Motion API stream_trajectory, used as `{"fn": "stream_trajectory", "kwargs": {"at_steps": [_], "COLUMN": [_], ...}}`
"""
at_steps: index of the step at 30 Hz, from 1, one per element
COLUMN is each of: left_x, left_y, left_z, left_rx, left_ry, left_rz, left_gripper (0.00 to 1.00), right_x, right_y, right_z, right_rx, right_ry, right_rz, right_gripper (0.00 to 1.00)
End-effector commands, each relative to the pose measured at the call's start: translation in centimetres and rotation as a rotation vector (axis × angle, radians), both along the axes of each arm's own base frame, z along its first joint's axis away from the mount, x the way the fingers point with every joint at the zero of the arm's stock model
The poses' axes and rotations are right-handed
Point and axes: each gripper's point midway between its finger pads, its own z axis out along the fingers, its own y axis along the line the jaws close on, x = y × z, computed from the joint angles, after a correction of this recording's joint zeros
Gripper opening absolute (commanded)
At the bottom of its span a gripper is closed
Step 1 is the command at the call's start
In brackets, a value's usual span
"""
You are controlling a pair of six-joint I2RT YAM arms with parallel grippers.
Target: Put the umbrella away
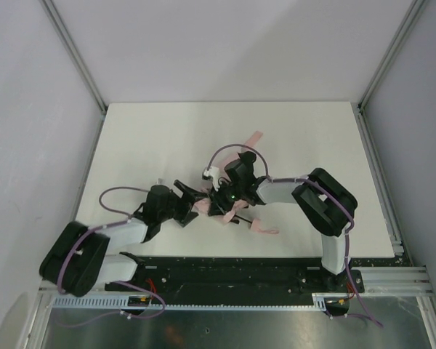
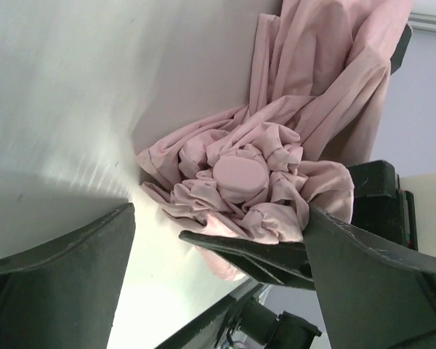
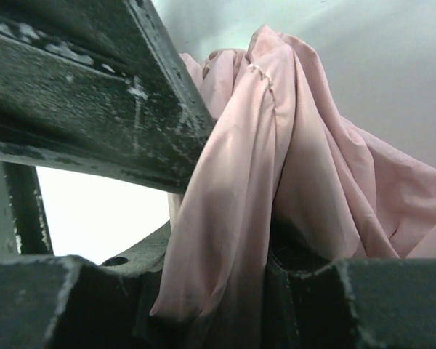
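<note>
The right tool (image 1: pixel 223 194) clenches the pink umbrella (image 2: pixel 240 178) by its fabric. The left tool (image 2: pixel 218 225) is released and spread wide, with the bunched umbrella just ahead of it.

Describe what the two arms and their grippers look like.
Both arms are alike: the left arm and right arm have white tube-like links joined by bulky, rounded black joints. A thin purple cable loops along each. The left gripper and right gripper are black, with broad flat fingers whose dark surface is scuffed with pale flecks.
</note>
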Motion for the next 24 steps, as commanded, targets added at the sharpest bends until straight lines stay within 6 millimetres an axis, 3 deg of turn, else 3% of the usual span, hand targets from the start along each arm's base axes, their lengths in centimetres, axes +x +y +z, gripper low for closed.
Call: {"fn": "stream_trajectory", "kwargs": {"at_steps": [1, 6, 10, 18, 21, 24], "left_x": [-1.2, -0.4, -0.4, 0.4, 0.3, -0.9], "left_y": [1.1, 1.5, 1.3, -0.7, -1.5, -1.1], "left_z": [1.2, 3.9, 4.3, 1.7, -0.6, -3.8], "left_rx": [0.011, 0.016, -0.007, 0.001, 0.037, 0.085], "left_ry": [-0.013, -0.018, 0.014, 0.145, 0.19, 0.267], "left_rz": [0.04, 0.081, 0.097, 0.074, 0.054, 0.063], "left_gripper": [0.99, 0.99, 0.99, 0.99, 0.99, 0.99], "right_x": [-6.4, -6.4, -6.2, -6.5, -6.6, -6.7], "right_y": [-5.0, -4.7, -4.6, -4.4, -4.2, -4.1], "right_z": [-7.7, -7.1, -6.5, -6.2, -5.9, -5.7], "right_rx": [-0.238, -0.221, -0.205, -0.199, -0.194, -0.187], "right_ry": [0.184, 0.17, 0.156, 0.147, 0.143, 0.142], "right_rz": [0.084, 0.088, 0.086, 0.095, 0.102, 0.112], "right_gripper": [0.0, 0.0, 0.0, 0.0, 0.0, 0.0]}}
